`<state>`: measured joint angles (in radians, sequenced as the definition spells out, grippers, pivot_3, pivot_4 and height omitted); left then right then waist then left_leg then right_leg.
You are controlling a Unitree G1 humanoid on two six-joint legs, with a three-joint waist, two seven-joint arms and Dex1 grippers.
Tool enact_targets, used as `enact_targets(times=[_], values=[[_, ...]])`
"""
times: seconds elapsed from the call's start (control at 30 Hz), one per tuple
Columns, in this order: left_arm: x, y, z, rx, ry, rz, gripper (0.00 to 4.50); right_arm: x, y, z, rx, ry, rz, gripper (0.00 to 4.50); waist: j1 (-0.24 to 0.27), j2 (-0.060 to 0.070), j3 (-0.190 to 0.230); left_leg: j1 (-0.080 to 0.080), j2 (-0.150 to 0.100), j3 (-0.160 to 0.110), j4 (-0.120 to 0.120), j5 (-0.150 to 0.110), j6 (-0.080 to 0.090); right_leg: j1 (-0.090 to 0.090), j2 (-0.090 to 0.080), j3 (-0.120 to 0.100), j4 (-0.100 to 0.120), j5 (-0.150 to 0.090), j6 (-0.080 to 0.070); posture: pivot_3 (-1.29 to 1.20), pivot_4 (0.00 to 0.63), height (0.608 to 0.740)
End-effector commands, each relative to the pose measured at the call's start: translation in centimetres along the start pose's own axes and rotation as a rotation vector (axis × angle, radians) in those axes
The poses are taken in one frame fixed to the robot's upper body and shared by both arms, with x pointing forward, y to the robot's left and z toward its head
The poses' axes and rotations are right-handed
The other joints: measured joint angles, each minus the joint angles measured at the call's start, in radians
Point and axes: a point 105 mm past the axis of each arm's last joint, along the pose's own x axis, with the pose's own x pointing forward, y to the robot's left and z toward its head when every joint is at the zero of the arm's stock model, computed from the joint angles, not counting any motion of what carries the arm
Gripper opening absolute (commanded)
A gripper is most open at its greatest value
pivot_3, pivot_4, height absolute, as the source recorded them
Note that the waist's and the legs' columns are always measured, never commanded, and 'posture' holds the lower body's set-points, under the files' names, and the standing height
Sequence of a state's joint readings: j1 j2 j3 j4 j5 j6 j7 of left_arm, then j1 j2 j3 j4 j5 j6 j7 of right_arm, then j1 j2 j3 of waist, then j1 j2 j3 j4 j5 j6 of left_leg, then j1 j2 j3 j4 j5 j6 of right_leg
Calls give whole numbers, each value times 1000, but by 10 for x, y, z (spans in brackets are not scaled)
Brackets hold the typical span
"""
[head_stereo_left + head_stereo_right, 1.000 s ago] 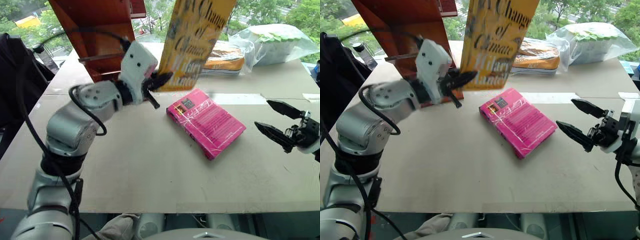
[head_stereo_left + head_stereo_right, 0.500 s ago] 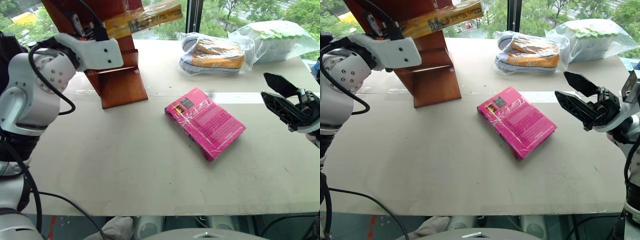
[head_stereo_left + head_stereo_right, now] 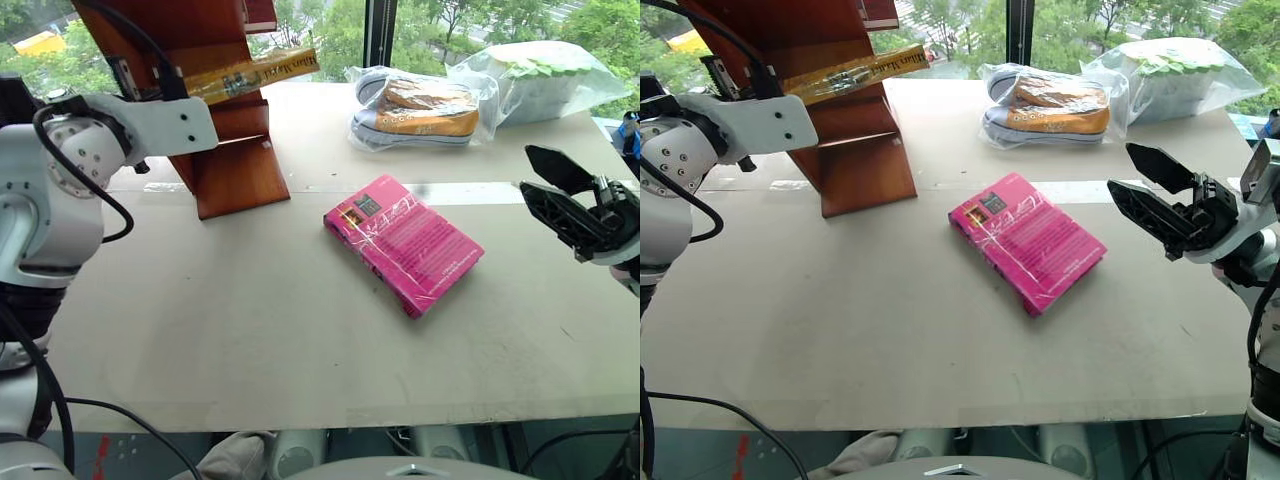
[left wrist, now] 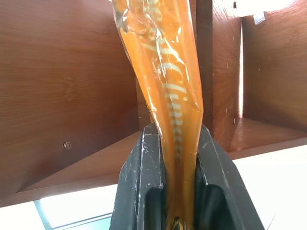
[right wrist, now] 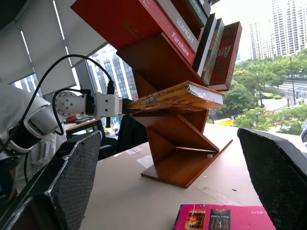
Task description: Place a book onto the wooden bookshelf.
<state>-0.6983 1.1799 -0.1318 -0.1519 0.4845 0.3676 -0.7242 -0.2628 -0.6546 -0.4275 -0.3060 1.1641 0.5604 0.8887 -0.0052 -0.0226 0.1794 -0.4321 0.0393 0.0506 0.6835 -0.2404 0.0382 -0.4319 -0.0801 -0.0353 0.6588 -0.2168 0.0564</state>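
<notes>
The book (image 3: 252, 74), yellow and plastic-wrapped, lies flat and level across a step of the wooden bookshelf (image 3: 238, 172) at the table's far left. My left gripper (image 4: 175, 191) is shut on the book's near end, with both black fingers (image 4: 136, 187) pressed against its sides. From the right wrist view, the book (image 5: 178, 97) sits on top of a slanted board of the bookshelf (image 5: 178, 155), its free end sticking out past the wood. My right gripper (image 3: 560, 195) hangs open over the table's right side, holding nothing.
A bright pink book (image 3: 402, 241) lies flat in the middle of the table. Bagged shoes (image 3: 420, 108) and a bagged green-and-white bundle (image 3: 545, 75) sit at the far edge. Several other books (image 5: 192, 33) stand on the bookshelf's upper steps.
My left arm swung left and rolled its wrist, carrying the book from upright above the table to flat at the bookshelf. My right gripper rose a little.
</notes>
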Motion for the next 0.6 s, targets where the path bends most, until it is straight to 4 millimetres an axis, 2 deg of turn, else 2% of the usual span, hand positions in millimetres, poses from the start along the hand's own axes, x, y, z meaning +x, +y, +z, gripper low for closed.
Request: enact_targets(times=[0.03,0.07,0.17,0.23,0.37,0.47,0.53,0.6], values=[[-9,14,-13,1,62,46,1723,3,4,7,-42,-22,25,4500,-4,0,0,0,0,0,0,0,0,0,0,0,1,0,0,0,150,693],[-10,13,-14,-2,68,45,2079,2,3,6,-41,-19,26,4500,-5,0,0,0,0,0,1,0,0,0,0,0,1,0,0,0,150,693],[-13,14,-17,-9,83,52,3605,2,2,6,-40,-16,28,4500,-2,0,0,0,0,0,2,0,0,0,0,0,2,0,0,0,150,693],[-15,15,-18,-20,92,64,4441,2,0,7,-42,-16,30,4500,0,0,0,0,0,0,2,0,0,0,0,0,2,0,0,0,150,693],[-18,20,-20,-101,96,112,4441,1,-2,6,-42,-8,33,4500,2,0,0,-1,0,0,3,0,0,0,0,1,2,0,0,0,150,693],[-24,29,-11,-202,40,200,4441,-1,-5,4,-44,2,30,4500,6,0,0,-1,0,0,3,0,0,0,0,0,3,0,-1,0,150,693],[-32,40,1,-206,-30,284,4441,-3,-6,3,-45,6,27,4500,11,0,0,-1,0,-1,3,0,0,0,0,0,3,1,-2,0,150,693],[-38,38,24,-289,-180,299,4441,-5,-6,1,-46,17,20,4500,17,0,0,-1,0,-1,4,0,0,0,0,1,3,1,-2,0,150,693]])
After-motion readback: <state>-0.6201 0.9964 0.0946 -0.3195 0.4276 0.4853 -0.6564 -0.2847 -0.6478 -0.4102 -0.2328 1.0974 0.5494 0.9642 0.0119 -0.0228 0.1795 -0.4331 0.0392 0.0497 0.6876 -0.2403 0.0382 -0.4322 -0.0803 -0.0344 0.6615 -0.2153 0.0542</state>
